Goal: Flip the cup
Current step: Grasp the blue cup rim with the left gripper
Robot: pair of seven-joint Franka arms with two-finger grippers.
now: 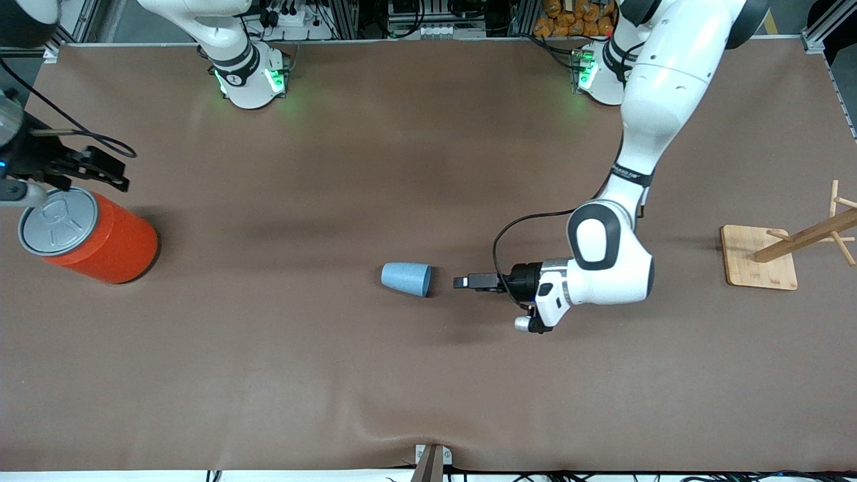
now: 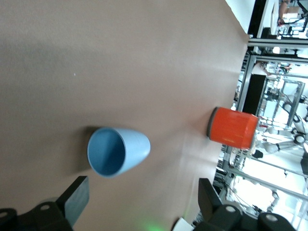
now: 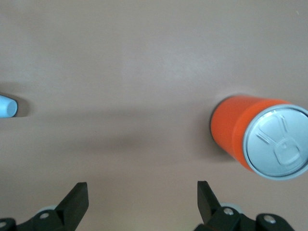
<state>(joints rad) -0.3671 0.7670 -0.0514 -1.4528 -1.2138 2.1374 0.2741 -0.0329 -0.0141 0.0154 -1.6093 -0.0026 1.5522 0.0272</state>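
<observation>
Front view, scanned from the right arm's end across. Right tool (image 1: 100, 171) over the orange can (image 1: 90, 234), near the top of its grey lid; fingers (image 3: 77, 199) spread wide, nothing between them; moving. Cup (image 1: 406, 278) on its side mid-counter (image 1: 268, 368), well apart from the can, rim facing the left tool (image 1: 462, 282), narrow base toward the can. Left tool held raised and tilted just beside the rim, not touching. Left wrist view: open mouth of cup (image 2: 117, 152) facing the camera, fingers (image 2: 77, 198) set wide either side of it, empty. Judged: tilted approach chosen to take the lying cup by its wall and turn it. Wooden rack (image 1: 783, 251) at the left arm's end, untouched.
</observation>
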